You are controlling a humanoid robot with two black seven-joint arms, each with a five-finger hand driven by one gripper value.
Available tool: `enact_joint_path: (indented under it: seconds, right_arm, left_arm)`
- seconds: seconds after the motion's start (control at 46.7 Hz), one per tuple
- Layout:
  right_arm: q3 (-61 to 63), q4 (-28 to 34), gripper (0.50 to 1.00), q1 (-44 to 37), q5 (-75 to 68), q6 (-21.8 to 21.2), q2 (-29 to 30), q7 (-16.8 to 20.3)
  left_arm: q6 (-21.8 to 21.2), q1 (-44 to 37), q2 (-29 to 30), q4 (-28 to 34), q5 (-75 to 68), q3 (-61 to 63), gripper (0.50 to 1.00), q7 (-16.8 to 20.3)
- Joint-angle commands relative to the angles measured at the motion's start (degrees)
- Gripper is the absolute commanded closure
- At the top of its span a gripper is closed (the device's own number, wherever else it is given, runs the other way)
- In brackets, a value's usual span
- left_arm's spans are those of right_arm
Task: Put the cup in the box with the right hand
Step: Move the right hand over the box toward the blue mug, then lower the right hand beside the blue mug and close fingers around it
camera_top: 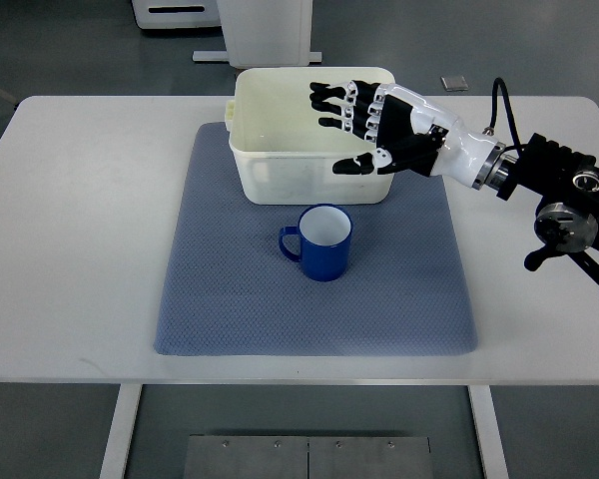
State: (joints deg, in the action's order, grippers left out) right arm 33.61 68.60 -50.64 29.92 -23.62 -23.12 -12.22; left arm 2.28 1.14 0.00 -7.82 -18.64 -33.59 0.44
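White table [80, 200], blue textured mat [280, 309]. Glossy blue cup [320, 242], white inside, upright before cream plastic box [270, 160]. Right hand [371, 125] open, empty, above box.

right arm [569, 195] cut by right edge

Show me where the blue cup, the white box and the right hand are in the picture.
blue cup [321, 257]: top view, on its outer blue wall below the rim.
white box [280, 172]: top view, on its front wall.
right hand [384, 125]: top view, on the middle of the hand, above the box.
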Motion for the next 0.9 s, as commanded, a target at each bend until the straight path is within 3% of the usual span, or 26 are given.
enact_joint_path:
  seconds: [0.0,0.878]
  right_arm:
    - [-0.91,0.04,0.5,-0.16,0.75,-0.02,0.1,0.01]
    - [-6.98,-2.6,0.502,0.46,6.56,2.09,1.59,0.1]
  left_arm:
    - [0.0,0.0,0.0,0.0,0.0,0.02,0.5,0.0]
    - [0.0,0.0,0.0,0.0,0.0,-0.07,0.5,0.0]
